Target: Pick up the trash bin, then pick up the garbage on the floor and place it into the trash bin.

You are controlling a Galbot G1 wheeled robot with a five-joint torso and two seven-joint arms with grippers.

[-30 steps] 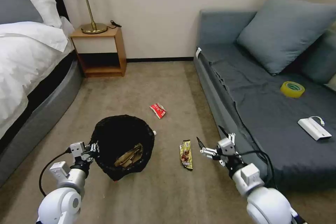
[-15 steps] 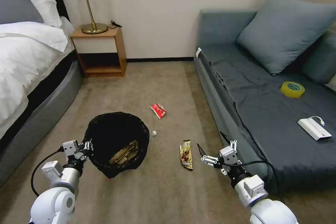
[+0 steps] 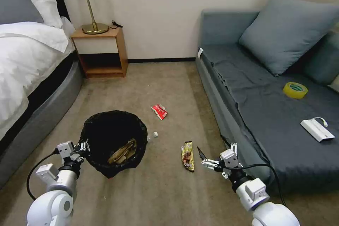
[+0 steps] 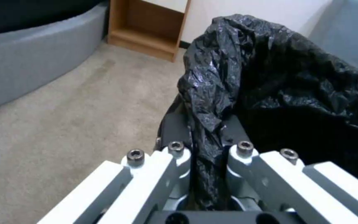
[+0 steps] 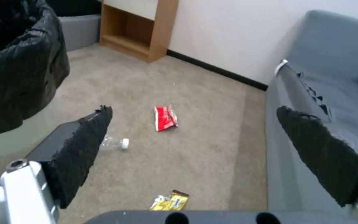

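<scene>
The left gripper [image 3: 84,146] is clamped on the rim of the trash bin [image 3: 114,137]; in its wrist view the fingers [image 4: 175,130] pinch a fold of crinkly black bag liner between them, nearly closed. The bin is round, wrapped in glossy black plastic, and sits tilted just beyond this gripper; a crumpled brown paper bag [image 3: 122,151] lies inside it.

The right gripper [image 3: 212,147] hovers low over the carpet [image 3: 159,190], close against the grey sofa [image 3: 275,113] on its outer side, its black-padded fingers [image 5: 84,146] spread wide with nothing between them. Just inward of it, toward the bin, a yellow-brown snack wrapper [image 3: 187,155] lies flat on the carpet. Farther on, between this gripper and the bin, a small clear plastic bottle [image 3: 152,136] with a white cap lies on its side, partly hidden behind the bin's edge. Beyond that, well ahead of both grippers, rests a red snack wrapper [image 3: 159,111], slightly crumpled. At the far wall stands a wooden nightstand [image 3: 100,51].
</scene>
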